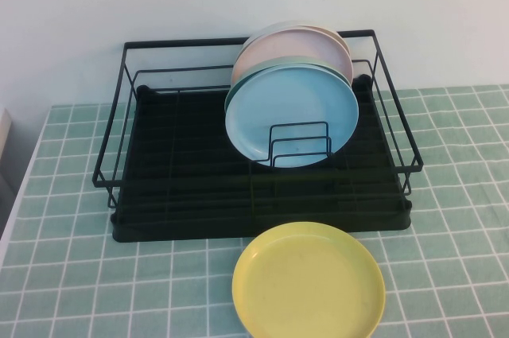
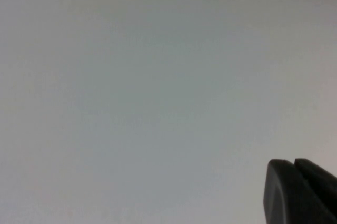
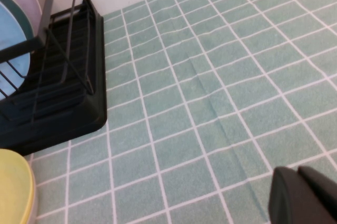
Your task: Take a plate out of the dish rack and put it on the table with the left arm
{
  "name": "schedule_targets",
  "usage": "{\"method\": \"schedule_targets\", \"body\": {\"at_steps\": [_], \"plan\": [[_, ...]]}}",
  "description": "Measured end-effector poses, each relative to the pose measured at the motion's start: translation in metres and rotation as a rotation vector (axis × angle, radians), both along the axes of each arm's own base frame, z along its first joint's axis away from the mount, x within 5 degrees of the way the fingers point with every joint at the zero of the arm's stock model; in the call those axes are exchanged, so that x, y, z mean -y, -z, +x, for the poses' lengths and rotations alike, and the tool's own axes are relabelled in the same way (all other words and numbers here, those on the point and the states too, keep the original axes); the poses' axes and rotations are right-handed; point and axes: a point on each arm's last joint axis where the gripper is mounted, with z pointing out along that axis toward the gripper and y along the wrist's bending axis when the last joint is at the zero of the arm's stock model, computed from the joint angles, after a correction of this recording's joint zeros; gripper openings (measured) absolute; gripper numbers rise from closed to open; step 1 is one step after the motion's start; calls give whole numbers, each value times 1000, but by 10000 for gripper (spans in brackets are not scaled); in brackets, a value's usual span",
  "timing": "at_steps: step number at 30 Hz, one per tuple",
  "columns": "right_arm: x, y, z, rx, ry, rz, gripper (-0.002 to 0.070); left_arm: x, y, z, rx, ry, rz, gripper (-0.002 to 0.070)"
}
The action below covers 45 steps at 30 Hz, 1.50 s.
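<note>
plate (image 1: 290, 115) stood upright in rack (image 1: 159, 187); no writing seen. left gripper (image 2: 300, 192) faced blank wall, right gripper (image 3: 305, 197) over table (image 3: 210, 103); jaw states unclear.

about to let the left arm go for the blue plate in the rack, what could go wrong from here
Likely risks:
1. The plate leans against the mint and pink plates; pulling it could drag or topple them.
2. Wire dividers cross its lower edge, so a forward pull may snag; lifting upward looks safer.
3. The yellow plate lies on the table just in front of the dish rack, crowding the set-down spot.
Left gripper and right gripper show only at their wrist views' edges.
</note>
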Motion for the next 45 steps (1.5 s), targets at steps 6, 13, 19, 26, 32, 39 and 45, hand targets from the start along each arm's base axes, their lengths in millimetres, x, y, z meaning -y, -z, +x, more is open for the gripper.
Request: {"method": "schedule_targets", "body": {"at_steps": [6,13,19,26,32,39,45], "plan": [[0,0,0,0,0,0,-1,1,-43,-21,172,-11,27,-3],[0,0,0,0,0,0,-1,15,-138,-50,-11,-24,243,-3],[0,0,0,0,0,0,-1,27,-174,7,-456,62,411,-3],[0,0,0,0,0,0,-1,32,-155,91,-799,221,359,-3],[0,0,0,0,0,0,-1,34,-135,143,-920,329,203,-3],[0,0,0,0,0,0,-1,42,-81,200,-1232,418,235,-3],[0,0,0,0,0,1,-1,84,-59,223,-1299,602,663,-3]]}}
